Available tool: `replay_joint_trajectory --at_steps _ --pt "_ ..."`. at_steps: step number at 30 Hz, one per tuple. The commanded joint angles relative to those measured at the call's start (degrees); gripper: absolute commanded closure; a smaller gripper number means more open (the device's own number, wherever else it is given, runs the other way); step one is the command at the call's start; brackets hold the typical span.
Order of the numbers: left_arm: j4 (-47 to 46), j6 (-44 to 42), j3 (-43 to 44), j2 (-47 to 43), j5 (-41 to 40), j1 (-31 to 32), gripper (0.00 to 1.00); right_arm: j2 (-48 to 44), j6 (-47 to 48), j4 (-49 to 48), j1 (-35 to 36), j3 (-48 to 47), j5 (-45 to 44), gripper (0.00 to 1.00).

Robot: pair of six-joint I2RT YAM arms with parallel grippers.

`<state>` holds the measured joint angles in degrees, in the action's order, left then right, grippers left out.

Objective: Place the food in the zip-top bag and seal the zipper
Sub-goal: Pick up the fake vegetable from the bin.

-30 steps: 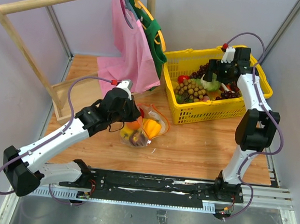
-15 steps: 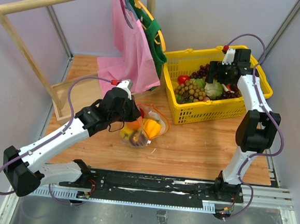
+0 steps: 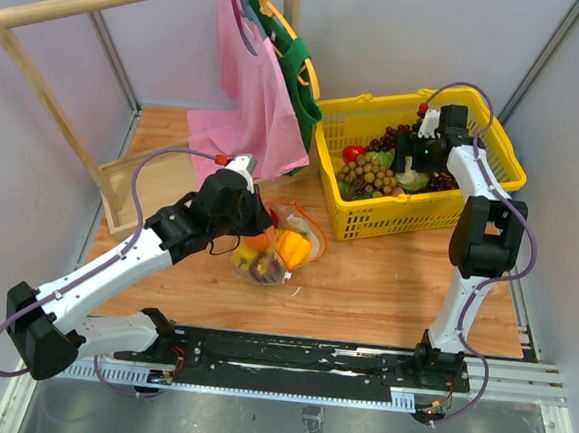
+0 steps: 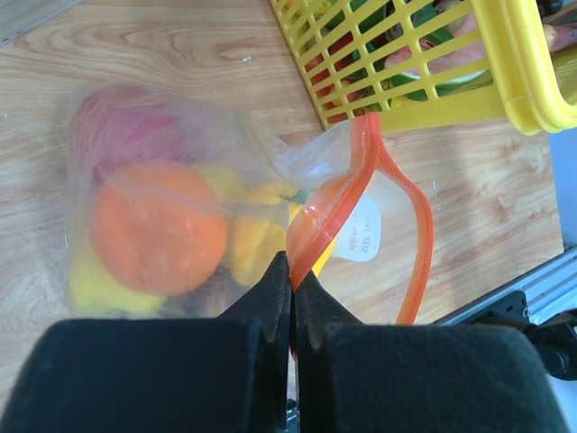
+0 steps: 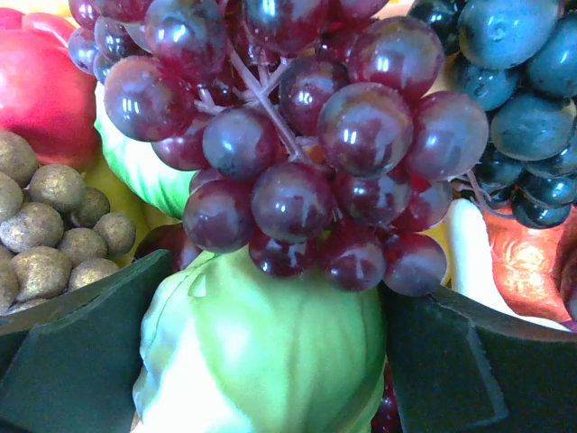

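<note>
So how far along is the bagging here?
Done: an orange and other pieces sit inside the zip-top bag. In hand: the left gripper pinches the zipper, mouth open, while the right gripper flanks a green piece under grapes in the yellow basket; grip unclear. Remaining: bagging that, then sealing.

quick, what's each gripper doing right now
left gripper: shut, pinching the zip-top bag at its zipper edge.
right gripper: fingers flank a green cabbage-like piece in the yellow basket; grip cannot be told.
</note>
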<state>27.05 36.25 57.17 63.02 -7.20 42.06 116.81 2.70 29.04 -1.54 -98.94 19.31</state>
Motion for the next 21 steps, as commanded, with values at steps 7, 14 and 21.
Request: replay_joint_trajectory --at_steps 7,14,21 --pt "-0.26 -0.76 1.33 -1.76 0.31 -0.67 1.0 -10.7 1.34 1.8 0.4 1.71 -2.06 0.36" --pt "1.91 -2.06 3.16 -1.23 -0.03 -0.67 1.0 -20.68 0.25 -0.09 0.93 5.76 -3.02 0.47" --pt "3.9 -3.05 5.43 -0.53 0.36 -0.67 1.0 -33.1 -2.99 -5.41 3.8 12.87 0.45 0.54"
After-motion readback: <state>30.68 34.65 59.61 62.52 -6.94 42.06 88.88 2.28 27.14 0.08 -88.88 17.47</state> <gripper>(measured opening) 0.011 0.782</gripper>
